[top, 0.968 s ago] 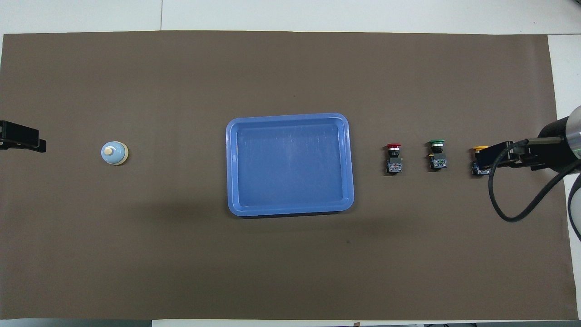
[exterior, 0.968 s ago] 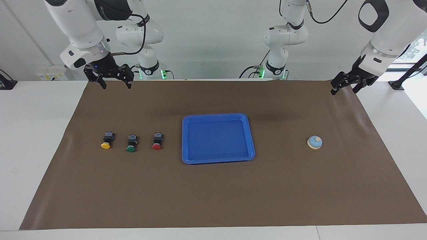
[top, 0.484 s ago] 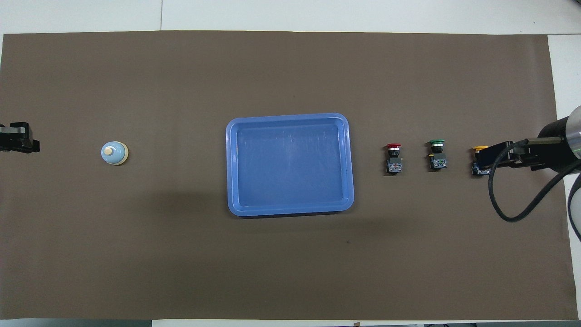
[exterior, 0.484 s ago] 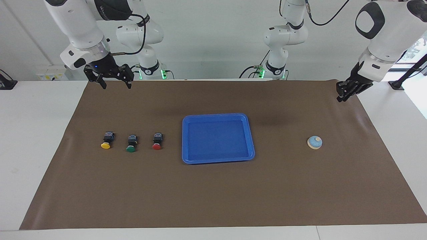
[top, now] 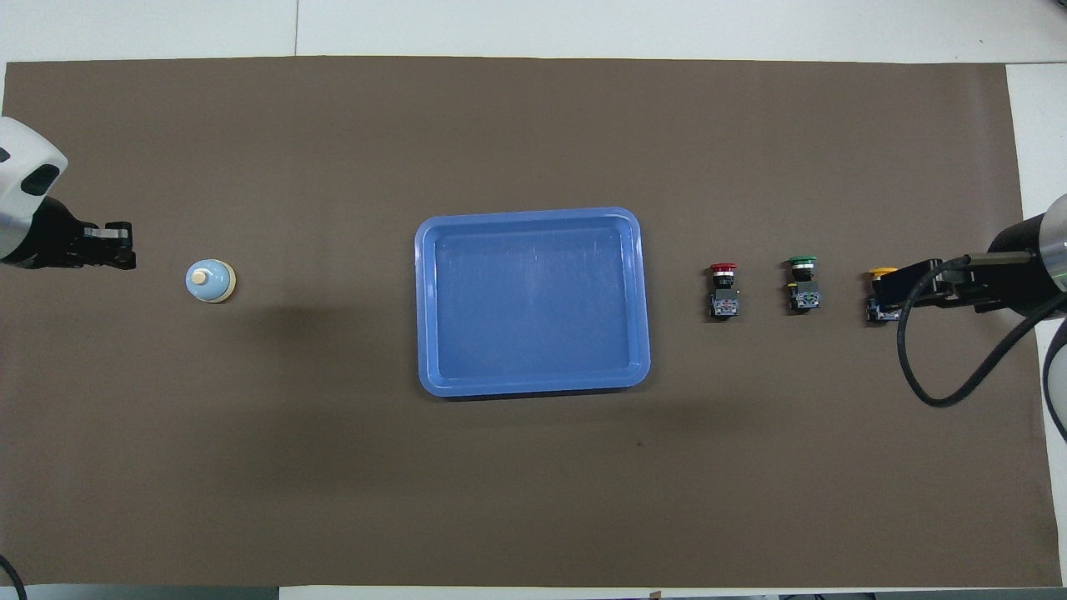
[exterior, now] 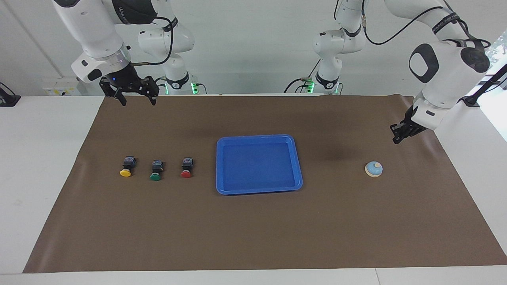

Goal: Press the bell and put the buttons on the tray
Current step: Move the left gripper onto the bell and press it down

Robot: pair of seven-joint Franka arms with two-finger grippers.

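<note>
From the facing view, the bell [exterior: 373,169] sits low and round on the brown mat [exterior: 253,237] toward my left arm's end of the tabletop, pale blue dome on a cream rim with a cream knob on top; the blue tray [exterior: 259,164] lies mid-mat, and the yellow button [exterior: 126,166], green button [exterior: 156,170] and red button [exterior: 186,168] stand in a row toward my right arm's end. Since a second ago my left gripper [exterior: 397,135] has dropped from the mat's corner and snapped its jaws closed on nothing; it now hangs angled down near the bell, not touching it. My right gripper [exterior: 136,99] waits, jaws spread wide, up over the mat's edge. From overhead, the bell [top: 210,281] shows its knob centred, my left gripper [top: 112,247] just beside it, and the tray [top: 532,302] holds nothing.
</note>
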